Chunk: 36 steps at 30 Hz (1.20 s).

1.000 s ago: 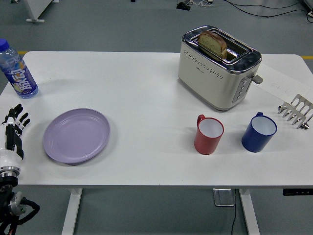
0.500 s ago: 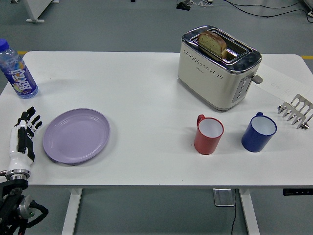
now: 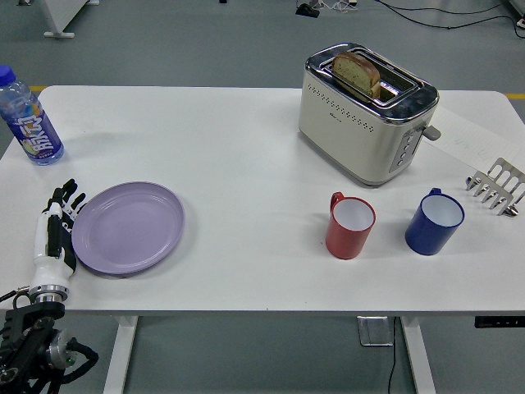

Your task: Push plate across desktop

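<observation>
Bottle (image 3: 29, 119), toaster (image 3: 366, 112) with bread (image 3: 358, 73), red mug (image 3: 350, 226), blue mug (image 3: 434, 222), maybe rack (image 3: 497, 188).

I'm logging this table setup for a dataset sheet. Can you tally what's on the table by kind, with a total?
Plates: 1, the purple plate
Mugs: 2, the red mug and the blue mug
Bottles: 1, the water bottle
Toasters: 1, the toaster with a bread slice in one slot
Toast racks: 1, the metal rack
Total: 6 things, or 7 counting the bread.

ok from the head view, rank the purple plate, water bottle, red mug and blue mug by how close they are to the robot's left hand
1. Purple plate, right beside the left hand, at its right.
2. Water bottle, at the far left corner.
3. Red mug, right of centre.
4. Blue mug, further right.
</observation>
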Each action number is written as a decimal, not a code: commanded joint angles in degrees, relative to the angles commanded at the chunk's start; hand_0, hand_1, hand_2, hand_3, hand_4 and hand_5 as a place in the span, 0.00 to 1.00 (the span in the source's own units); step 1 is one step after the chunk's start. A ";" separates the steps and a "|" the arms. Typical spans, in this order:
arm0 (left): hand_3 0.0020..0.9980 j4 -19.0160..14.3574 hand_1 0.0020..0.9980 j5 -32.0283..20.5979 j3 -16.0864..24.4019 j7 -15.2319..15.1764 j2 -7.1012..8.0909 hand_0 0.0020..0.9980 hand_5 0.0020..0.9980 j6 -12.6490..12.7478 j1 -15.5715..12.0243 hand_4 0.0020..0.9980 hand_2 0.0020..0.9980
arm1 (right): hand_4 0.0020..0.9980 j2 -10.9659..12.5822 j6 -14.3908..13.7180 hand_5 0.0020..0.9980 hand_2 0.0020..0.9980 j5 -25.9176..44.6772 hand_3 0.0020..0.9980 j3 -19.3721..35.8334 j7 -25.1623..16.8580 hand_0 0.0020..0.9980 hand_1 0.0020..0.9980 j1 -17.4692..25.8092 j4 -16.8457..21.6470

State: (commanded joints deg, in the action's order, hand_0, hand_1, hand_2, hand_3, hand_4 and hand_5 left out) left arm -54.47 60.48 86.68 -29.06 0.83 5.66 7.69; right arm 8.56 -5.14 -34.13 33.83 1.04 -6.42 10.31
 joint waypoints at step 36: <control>0.87 -1.55 0.89 -3.53 -10.38 -1.13 -0.83 0.84 1.00 1.88 0.44 0.53 0.94 | 0.25 0.34 0.04 0.28 0.72 -1.24 0.67 1.04 0.12 0.66 0.64 0.53 0.00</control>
State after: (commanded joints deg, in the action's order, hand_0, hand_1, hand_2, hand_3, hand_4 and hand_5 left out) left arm -56.02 56.95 76.30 -30.19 0.00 7.54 8.13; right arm 8.90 -5.10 -35.37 34.87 1.16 -5.89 10.31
